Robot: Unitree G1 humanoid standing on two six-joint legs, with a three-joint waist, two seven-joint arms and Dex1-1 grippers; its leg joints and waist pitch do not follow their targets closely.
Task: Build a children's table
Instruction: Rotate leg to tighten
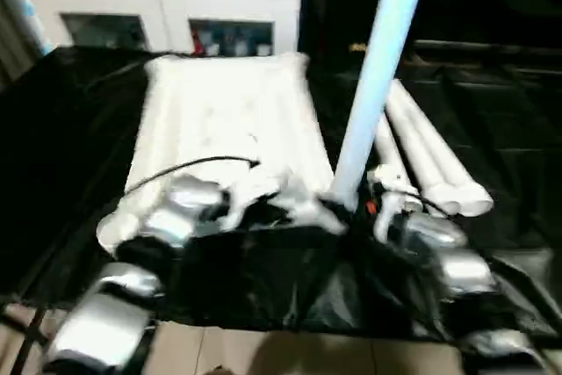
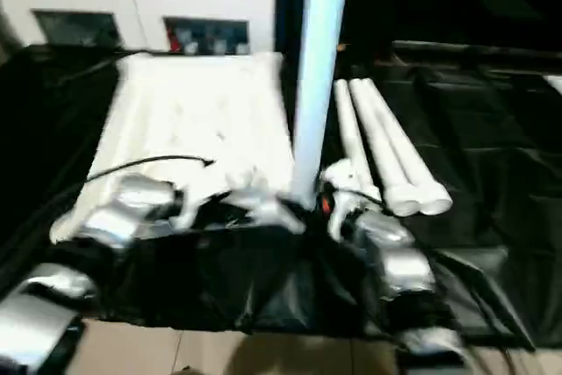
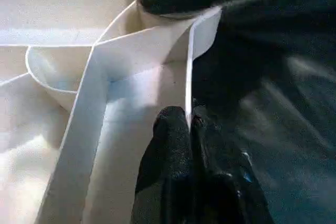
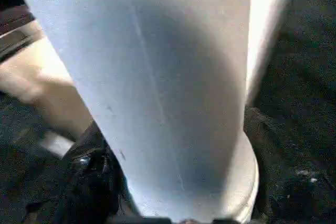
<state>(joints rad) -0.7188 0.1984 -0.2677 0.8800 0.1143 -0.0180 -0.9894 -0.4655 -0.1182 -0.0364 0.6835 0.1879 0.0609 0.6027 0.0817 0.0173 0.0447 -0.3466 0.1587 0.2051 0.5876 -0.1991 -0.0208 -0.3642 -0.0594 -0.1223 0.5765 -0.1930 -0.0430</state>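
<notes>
My left hand point(image 3: 189, 124) is pinched on the thin rim of the upside-down table top point(image 1: 224, 120), at its near corner. My right hand point(image 1: 382, 204) is at the foot of the upright leg point(image 1: 373, 85); whether it grips, I cannot tell. Both parts look light, stiff and slippery; best held low.

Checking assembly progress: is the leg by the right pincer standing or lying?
Standing, leaning slightly: the leg rises from the tabletop's near corner.

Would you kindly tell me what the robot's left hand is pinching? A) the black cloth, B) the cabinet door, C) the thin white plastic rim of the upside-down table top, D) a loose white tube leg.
C: the left hand is shut on the thin white plastic rim of the ribbed table top, beside a round corner socket.
</notes>
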